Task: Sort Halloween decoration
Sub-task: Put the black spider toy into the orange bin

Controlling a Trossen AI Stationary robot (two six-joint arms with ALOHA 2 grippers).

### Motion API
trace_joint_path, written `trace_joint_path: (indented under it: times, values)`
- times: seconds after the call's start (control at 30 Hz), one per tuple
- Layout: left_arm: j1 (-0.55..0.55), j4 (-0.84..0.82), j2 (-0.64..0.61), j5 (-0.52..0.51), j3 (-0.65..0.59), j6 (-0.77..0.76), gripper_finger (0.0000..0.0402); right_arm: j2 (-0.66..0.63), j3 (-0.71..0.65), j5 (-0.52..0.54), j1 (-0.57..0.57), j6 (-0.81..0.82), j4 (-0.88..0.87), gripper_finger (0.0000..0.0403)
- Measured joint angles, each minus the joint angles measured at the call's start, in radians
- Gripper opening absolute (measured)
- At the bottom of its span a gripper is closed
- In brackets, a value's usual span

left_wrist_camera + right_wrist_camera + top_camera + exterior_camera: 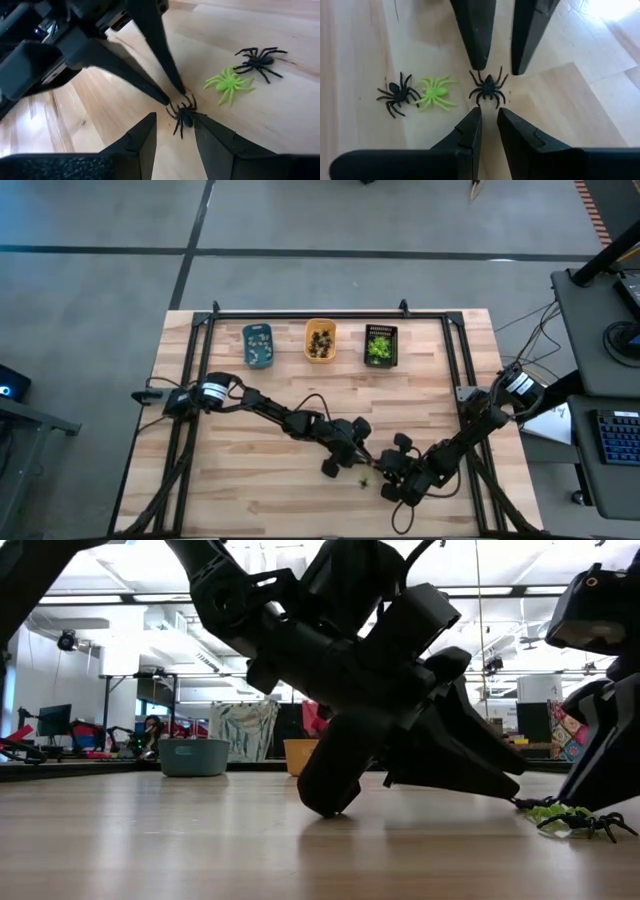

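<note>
Pale plank table (250, 470), open hall behind; left pincer (175, 132) parted around black spider (184, 115), right pincer (489, 125) perhaps narrow.

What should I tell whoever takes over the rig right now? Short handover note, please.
Left gripper: open, fingers either side of a black spider on the table, nothing held.
Right gripper: slightly open, facing the left across that spider, empty.
Loose: green spider and a second black spider side by side nearby.
Done: figures already lie in the blue tray, orange tray and black tray at the far edge.
Left: grasp and sort these three.
</note>
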Motion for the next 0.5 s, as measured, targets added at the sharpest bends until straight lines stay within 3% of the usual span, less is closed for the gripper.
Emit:
trace_joint_path:
  times: [0.3, 0.5]
  values:
    - [-0.004, -0.048, -0.019, 0.013, 0.001, 0.029, 0.0116, 0.0, 0.0, 0.004, 0.0, 0.02, -0.002, 0.0063]
    - [-0.006, -0.187, -0.083, -0.03, -0.005, 0.083, 0.0116, 0.0, 0.0, 0.005, 0.0, 0.022, -0.002, 0.0063]
